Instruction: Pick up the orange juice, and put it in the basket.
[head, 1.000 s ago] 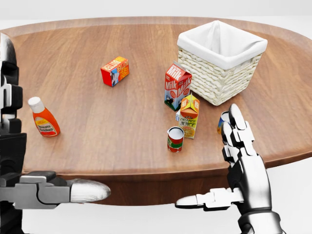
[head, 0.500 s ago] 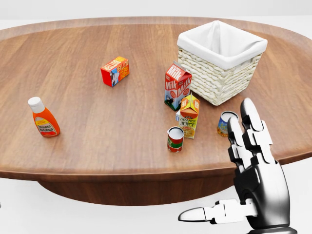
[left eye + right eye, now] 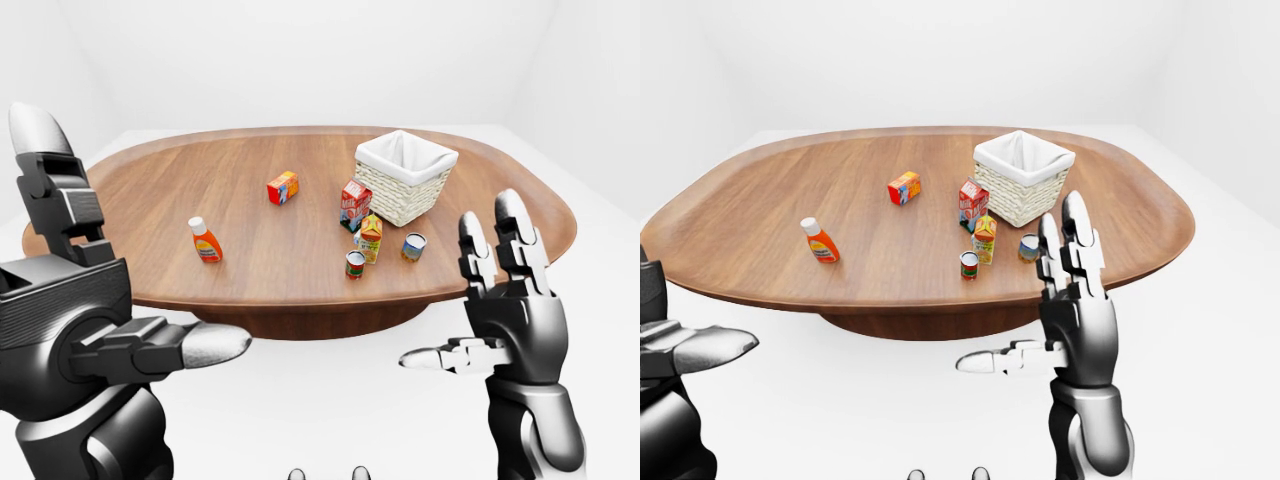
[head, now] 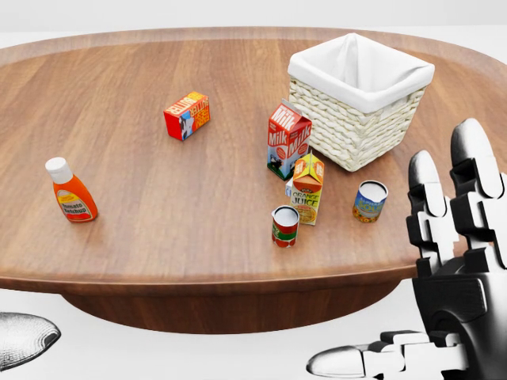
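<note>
We are drawing our right hand (image 4: 451,261) further to the right in the head view, fingers spread wide and holding nothing, uncovering the blue can (image 4: 369,200). The orange juice (image 4: 306,188) is standing untouched on the table (image 4: 158,237), between milk carton (image 4: 287,139) and red can (image 4: 284,226), near the basket (image 4: 360,95); left hand (image 3: 90,300) likewise wide and empty

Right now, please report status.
Both hands open, right hand empty. Orange juice upright on table, untouched. Milk carton stands behind it, left of basket.
</note>
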You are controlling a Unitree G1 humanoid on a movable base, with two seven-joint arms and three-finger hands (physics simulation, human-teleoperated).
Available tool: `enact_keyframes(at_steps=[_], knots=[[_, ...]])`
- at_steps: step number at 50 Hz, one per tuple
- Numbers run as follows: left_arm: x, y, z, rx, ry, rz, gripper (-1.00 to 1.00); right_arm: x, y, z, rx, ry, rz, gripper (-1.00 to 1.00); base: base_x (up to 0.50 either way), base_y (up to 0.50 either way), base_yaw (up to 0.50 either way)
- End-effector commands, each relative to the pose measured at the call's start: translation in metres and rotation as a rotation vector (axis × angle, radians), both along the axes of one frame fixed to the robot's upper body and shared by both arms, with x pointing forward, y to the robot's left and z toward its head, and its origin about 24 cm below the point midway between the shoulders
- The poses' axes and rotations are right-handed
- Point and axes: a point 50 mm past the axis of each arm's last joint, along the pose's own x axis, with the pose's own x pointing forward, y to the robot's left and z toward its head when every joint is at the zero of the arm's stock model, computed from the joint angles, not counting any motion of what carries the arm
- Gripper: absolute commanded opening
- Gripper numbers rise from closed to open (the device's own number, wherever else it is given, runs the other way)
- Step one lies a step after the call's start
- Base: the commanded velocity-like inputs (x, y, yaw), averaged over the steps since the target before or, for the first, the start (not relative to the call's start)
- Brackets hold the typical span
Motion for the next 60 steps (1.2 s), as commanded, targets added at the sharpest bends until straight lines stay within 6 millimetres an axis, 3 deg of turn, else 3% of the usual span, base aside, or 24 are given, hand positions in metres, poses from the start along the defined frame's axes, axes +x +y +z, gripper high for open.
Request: enact_keyframes(at_steps=[1, 7, 26, 39, 60], knots=[[-0.0042, -0.0037, 0.0012, 0.053, -0.018, 0.029, 1.00, -0.0045, -0.0002, 0.0057, -0.001, -0.027, -0.001, 1.00, 0.00, 0.00, 0.00], [-0.0044, -0.0029, 0.0015, 0.025, -0.017, 0.014, 1.00, -0.0049, 0.0000, 0.0030, -0.003, -0.012, 0.000, 1.00, 0.04, 0.00, 0.00], [-0.0023, 0.0043, 0.0017, -0.149, 0.028, -0.079, 1.00, -0.0068, -0.0008, 0.0033, -0.007, -0.011, -0.003, 1.00, 0.50, 0.00, 0.00], [-0.0039, 0.0011, 0.0026, -0.044, -0.010, -0.023, 1.00, -0.0069, -0.0010, 0.0033, -0.005, -0.012, -0.003, 1.00, 0.50, 0.00, 0.00], [-0.0030, 0.0027, 0.0026, -0.106, 0.008, -0.059, 1.00, -0.0081, -0.0008, 0.0066, -0.014, -0.028, -0.005, 1.00, 0.38, -0.37, 0.00]])
